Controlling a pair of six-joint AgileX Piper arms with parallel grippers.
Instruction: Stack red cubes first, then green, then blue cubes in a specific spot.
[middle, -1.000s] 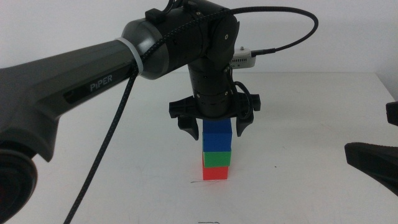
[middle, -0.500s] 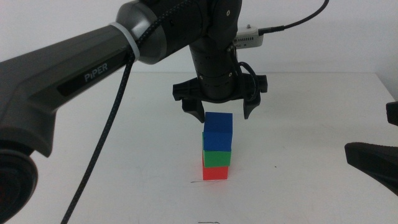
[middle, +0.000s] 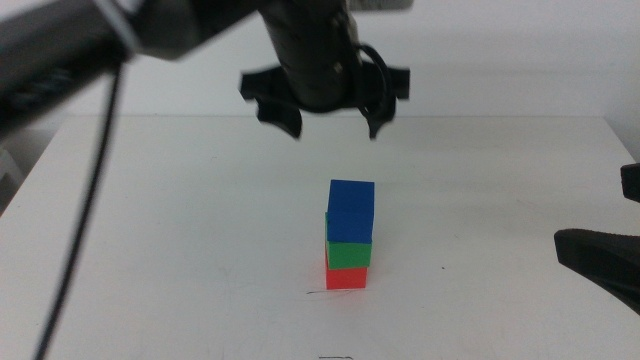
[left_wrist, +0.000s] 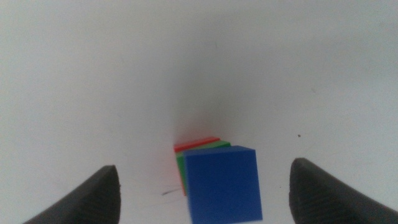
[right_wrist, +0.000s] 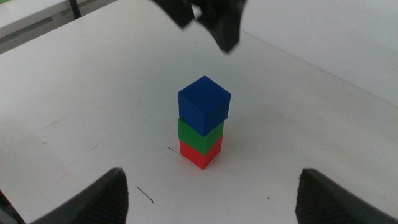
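Three cubes stand in one stack on a white table (middle: 150, 230), near the middle of the middle view. There is one red cube (middle: 346, 276) at the bottom, resting on the tabletop. One green cube (middle: 348, 254) sits on it, and one blue cube (middle: 350, 211) sits on top of that. The blue cube is turned slightly off square from the two beneath. A thin dark scratch line (middle: 316, 292) lies on the table just left of the red cube's near edge.

Two grippers are in view. The left gripper (middle: 330, 120) hangs in the air above the stack and a little to its left, clear of the blue cube. Its two dark jaws are spread wide apart and hold nothing. From its wrist camera the stack shows between the spread jaws, blue cube (left_wrist: 222, 185) uppermost.

The right gripper (middle: 600, 255) waits high at the right edge of the table, well apart from the stack. Its jaws are also spread wide with nothing between them.
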